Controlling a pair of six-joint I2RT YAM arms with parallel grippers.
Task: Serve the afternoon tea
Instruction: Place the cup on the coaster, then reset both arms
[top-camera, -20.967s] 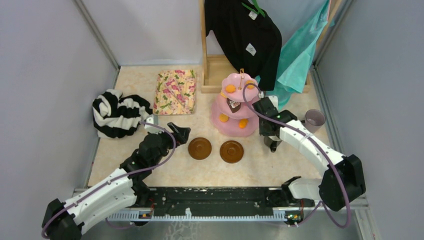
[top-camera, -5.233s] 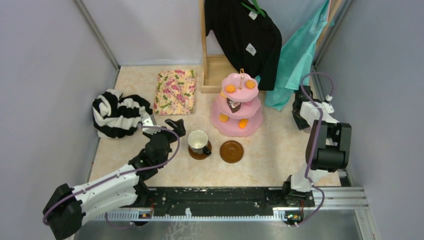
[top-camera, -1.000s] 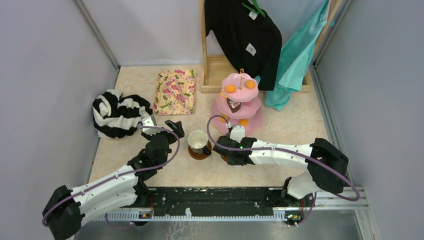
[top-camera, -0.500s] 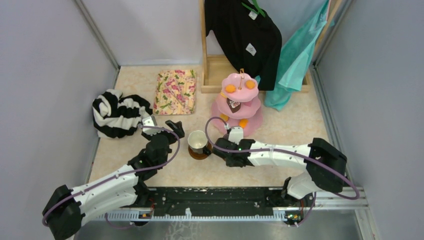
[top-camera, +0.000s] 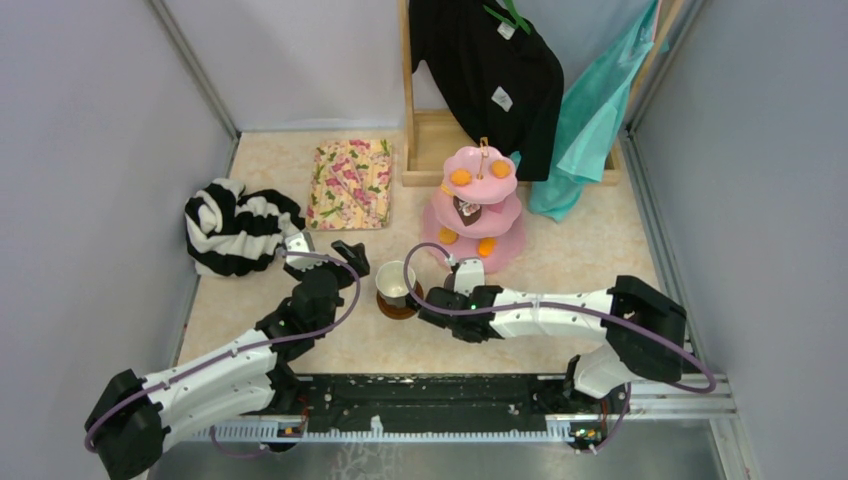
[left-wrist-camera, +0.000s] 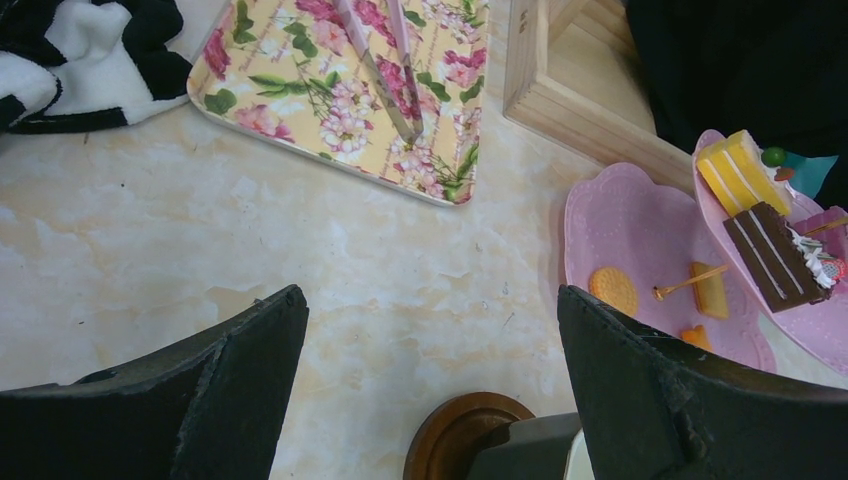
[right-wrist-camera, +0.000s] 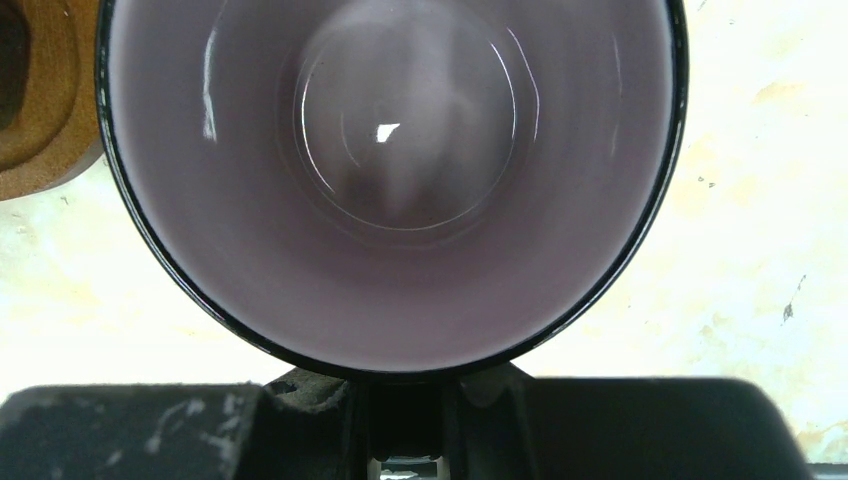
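The inside of the lilac mug (right-wrist-camera: 400, 170) fills the right wrist view. My right gripper (right-wrist-camera: 405, 415) is shut on the mug at its near side; in the top view the right gripper (top-camera: 433, 304) hides it. A brown saucer (right-wrist-camera: 35, 110) shows at the mug's upper left. The cream mug (top-camera: 396, 282) stands on a brown saucer (top-camera: 402, 310), just right of my open left gripper (top-camera: 346, 256), which holds nothing. From the left wrist, that saucer (left-wrist-camera: 462, 435) lies below the open left gripper (left-wrist-camera: 430, 345). The pink cake stand (top-camera: 478, 205) carries small pastries (left-wrist-camera: 742, 170).
A floral tray (top-camera: 350, 183) lies at the back left, and a striped garment (top-camera: 236, 228) is heaped by the left wall. A wooden rack (top-camera: 428, 148) with a black garment (top-camera: 490, 70) and a teal cloth (top-camera: 597, 105) stands behind the cake stand.
My right arm has carried the lilac mug leftwards, closer to the cream mug. The left arm has moved a little, and the cream mug has been moved from the right onto the left saucer.
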